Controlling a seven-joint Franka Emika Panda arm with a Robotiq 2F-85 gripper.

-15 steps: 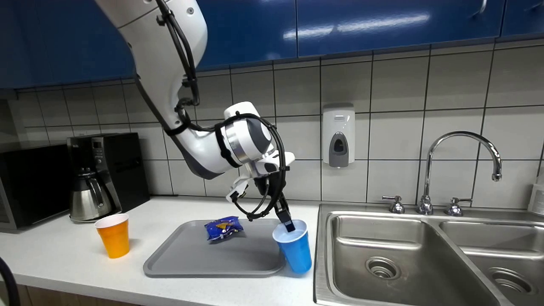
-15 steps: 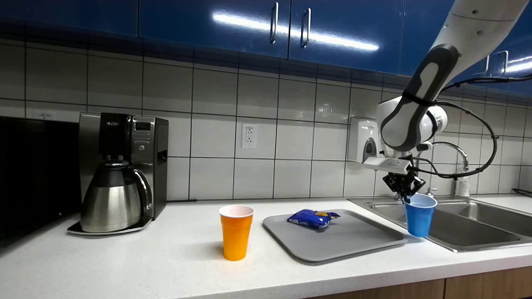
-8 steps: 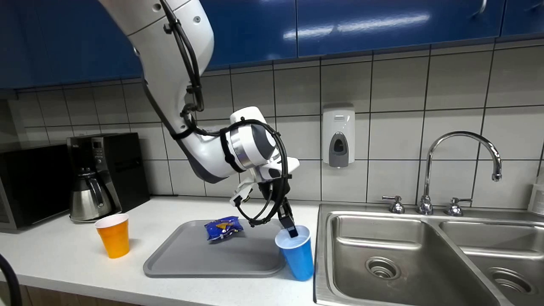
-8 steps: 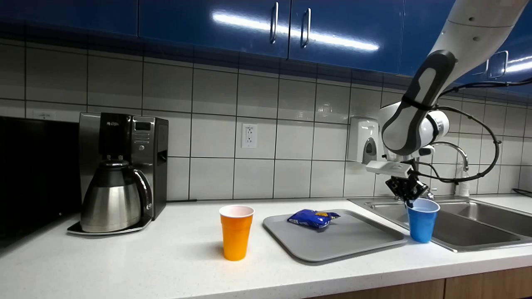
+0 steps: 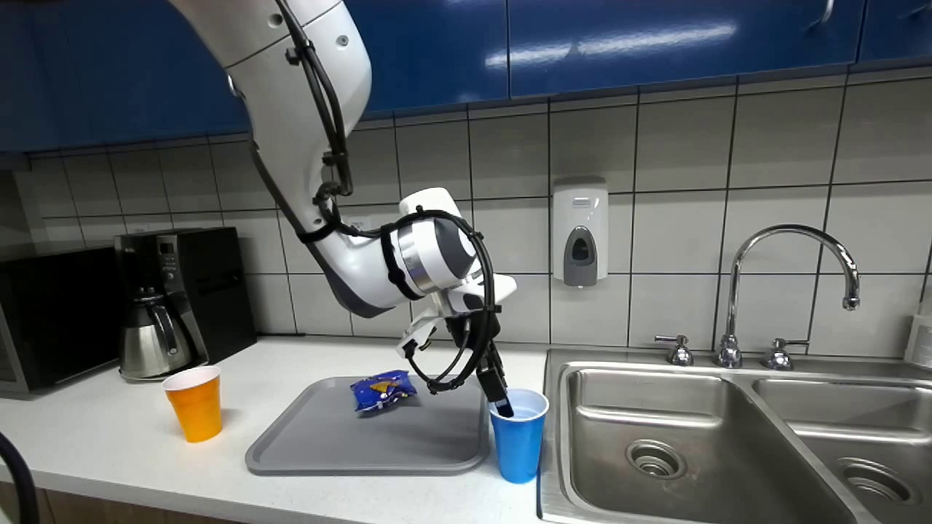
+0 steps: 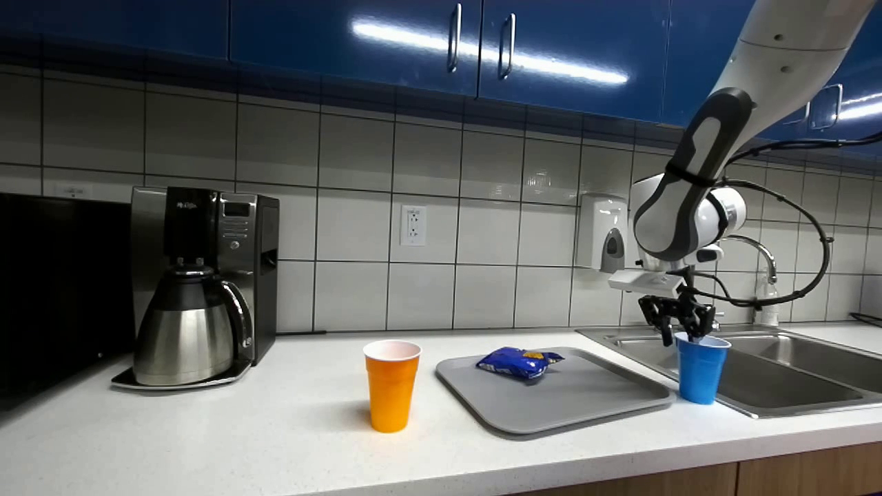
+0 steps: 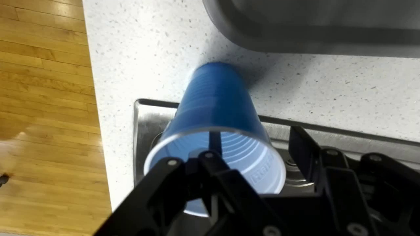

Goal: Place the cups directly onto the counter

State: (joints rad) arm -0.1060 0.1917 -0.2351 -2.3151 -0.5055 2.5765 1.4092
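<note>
Tool point(image 7: 256, 141): one finger point(image 7: 215, 142) inside the blue cup point(image 7: 218, 95), one outside.

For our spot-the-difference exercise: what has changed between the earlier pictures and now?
The blue cup has come down, straightened from its tilt, and now stands on the counter. The hand has opened, letting it go, with one finger still inside. The orange cup, tray and packet stayed put.
</note>
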